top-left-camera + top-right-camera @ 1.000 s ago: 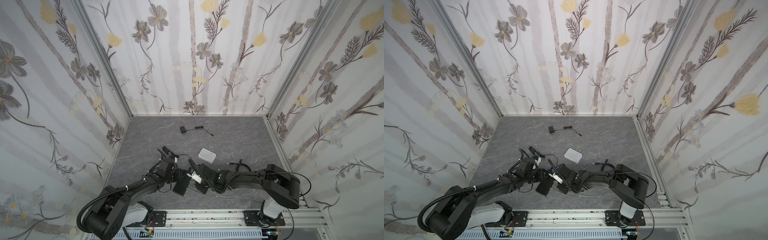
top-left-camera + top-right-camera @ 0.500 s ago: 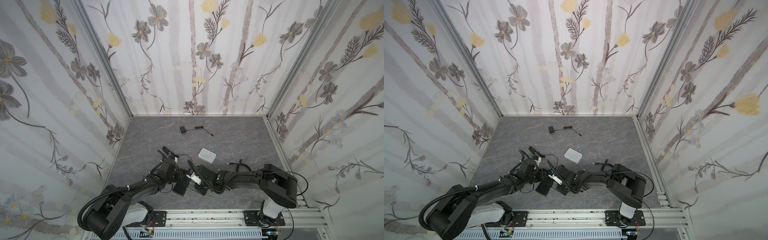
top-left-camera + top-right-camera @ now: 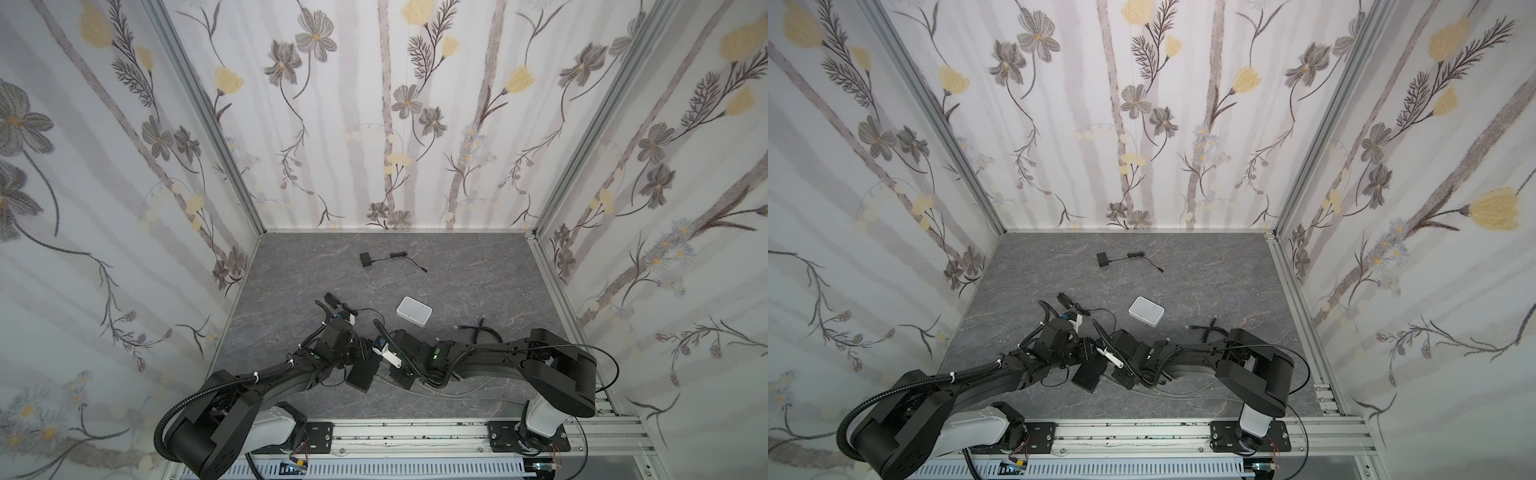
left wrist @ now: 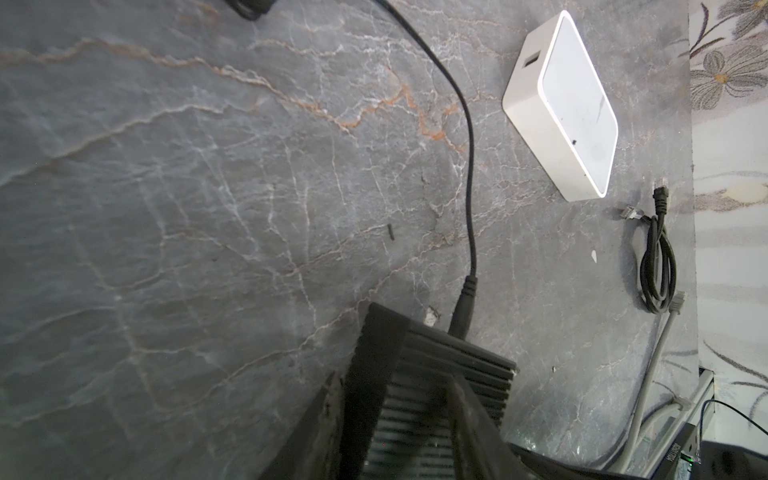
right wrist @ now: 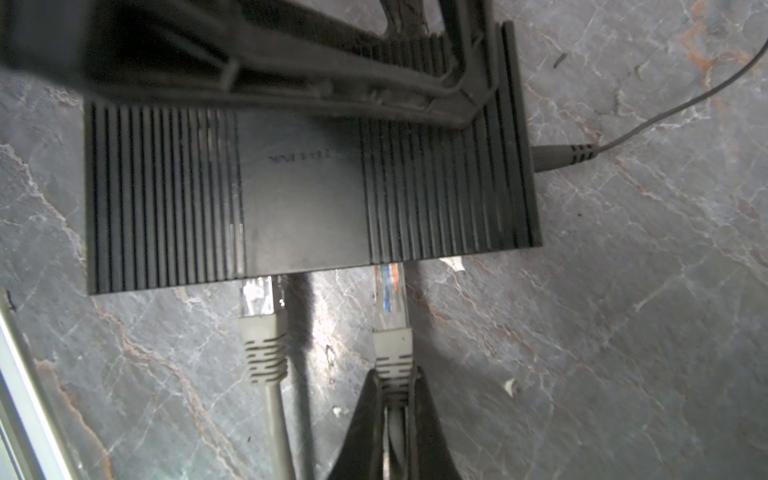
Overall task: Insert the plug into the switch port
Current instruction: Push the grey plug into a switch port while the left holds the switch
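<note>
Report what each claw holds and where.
Right claw pinches the grey plug by its ribbed boot; left claw grips the black switch near its power-cable end.

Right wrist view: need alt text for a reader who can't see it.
The right gripper pinches the boot of a grey Ethernet plug whose clear tip meets one edge of a black ribbed switch. A second grey plug sits alongside; the left gripper straddles the switch.

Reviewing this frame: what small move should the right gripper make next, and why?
Probably push the plug straight forward into the black switch. The right gripper pinches its grey boot, the clear tip sits lined up at the port face with most of its body showing outside, and the left gripper braces the switch.
</note>
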`<state>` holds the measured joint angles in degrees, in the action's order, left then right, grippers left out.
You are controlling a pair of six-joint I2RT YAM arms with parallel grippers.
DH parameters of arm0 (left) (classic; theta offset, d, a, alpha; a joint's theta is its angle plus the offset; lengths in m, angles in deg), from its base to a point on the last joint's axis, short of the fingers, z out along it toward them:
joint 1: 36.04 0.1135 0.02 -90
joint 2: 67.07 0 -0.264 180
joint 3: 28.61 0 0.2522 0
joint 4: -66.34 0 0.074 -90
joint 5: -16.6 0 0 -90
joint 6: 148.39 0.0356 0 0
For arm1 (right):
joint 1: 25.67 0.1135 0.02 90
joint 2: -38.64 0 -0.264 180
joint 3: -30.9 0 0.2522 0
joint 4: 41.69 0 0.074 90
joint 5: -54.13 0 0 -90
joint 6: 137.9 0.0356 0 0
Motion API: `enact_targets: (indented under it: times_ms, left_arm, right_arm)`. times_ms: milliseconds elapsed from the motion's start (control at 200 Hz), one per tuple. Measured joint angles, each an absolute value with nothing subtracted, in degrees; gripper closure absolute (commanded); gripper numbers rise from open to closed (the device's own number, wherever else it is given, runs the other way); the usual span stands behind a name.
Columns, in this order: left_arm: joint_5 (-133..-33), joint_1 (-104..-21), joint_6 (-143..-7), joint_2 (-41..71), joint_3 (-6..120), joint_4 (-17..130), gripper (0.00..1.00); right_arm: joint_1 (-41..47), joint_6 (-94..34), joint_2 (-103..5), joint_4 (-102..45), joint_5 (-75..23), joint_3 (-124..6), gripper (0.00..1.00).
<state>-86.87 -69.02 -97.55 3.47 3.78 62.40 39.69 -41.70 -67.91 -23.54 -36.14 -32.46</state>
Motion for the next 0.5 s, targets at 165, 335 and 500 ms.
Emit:
enact_targets:
  times_ms: [165, 335, 500]
  left_arm:
    - [-86.7, -69.2, -97.6, 3.5, 3.8, 62.4, 0.6]
    - [-86.1, -69.7, -97.7, 3.5, 3.8, 62.4, 0.59]
    - [-85.6, -70.2, -97.7, 3.9, 3.8, 62.6, 0.59]
  right_arm:
    - [39.7, -41.5, -67.8, -23.5, -36.3, -32.5, 1.0]
    - [40.0, -41.3, -68.1, -23.0, -36.0, -32.9, 1.0]
    - [41.2, -40.9, -68.1, -22.7, -35.9, -33.4, 1.0]
